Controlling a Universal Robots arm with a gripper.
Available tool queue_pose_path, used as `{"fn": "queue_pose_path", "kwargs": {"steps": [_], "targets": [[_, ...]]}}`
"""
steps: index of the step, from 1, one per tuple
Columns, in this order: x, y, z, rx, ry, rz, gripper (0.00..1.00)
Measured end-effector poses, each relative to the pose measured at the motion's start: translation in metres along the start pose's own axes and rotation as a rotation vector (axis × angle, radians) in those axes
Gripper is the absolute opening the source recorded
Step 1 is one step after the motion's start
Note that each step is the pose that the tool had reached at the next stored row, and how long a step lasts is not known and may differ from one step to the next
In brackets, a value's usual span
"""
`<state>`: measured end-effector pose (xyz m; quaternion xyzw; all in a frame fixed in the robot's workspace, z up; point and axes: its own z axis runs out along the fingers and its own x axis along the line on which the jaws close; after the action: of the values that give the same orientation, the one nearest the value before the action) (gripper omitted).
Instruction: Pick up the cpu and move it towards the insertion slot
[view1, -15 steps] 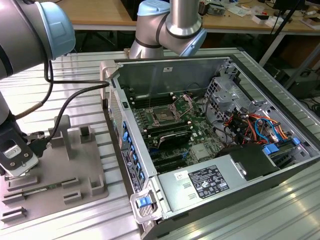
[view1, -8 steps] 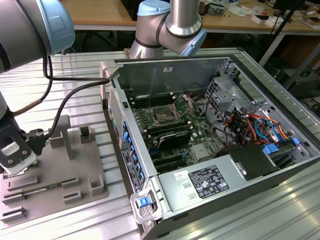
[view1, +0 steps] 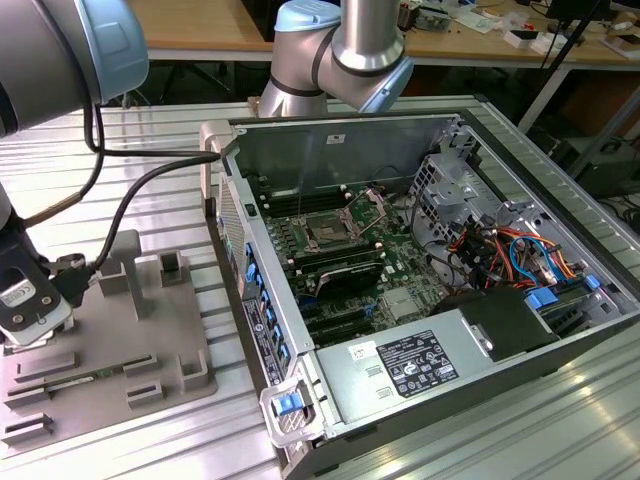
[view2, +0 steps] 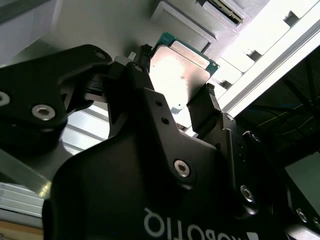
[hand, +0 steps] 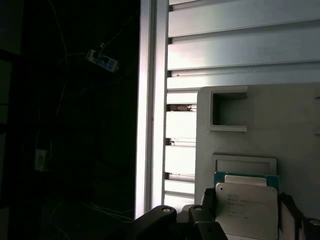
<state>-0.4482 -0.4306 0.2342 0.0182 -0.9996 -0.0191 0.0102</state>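
Flat square cpu (hand: 247, 210), silvery-white top with thin green border, clamped at two opposite edges by the hand (view2: 175, 82), fingers (view2: 202, 107) closed to its width, just above the grey tray (hand: 300, 125). In the exterior view, left to right: hand (view1: 35, 330) over the grey tray (view1: 170, 350) on the ribbed tabletop (view1: 150, 140), well apart from the insertion slot (view1: 330, 230) inside the open computer case (view1: 340, 135). Cpu (view2: 177, 75) itself visible in both wrist views.

In the exterior view the tool (view1: 28, 328) is partly chopped off by the picture's edge. The tool's own body hides a good chunk of the cpu (view2: 177, 70) in the second wrist view, and the edge clips the cpu (hand: 247, 210) in the first wrist view. The insertion slot (view1: 328, 228) is too small for detail.
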Motion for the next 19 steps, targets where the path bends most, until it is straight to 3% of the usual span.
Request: {"fn": "queue_pose_path", "kwargs": {"steps": [19], "targets": [[0.0003, 0.0005, -0.012, 0.0, 0.0, 0.0, 0.55]]}}
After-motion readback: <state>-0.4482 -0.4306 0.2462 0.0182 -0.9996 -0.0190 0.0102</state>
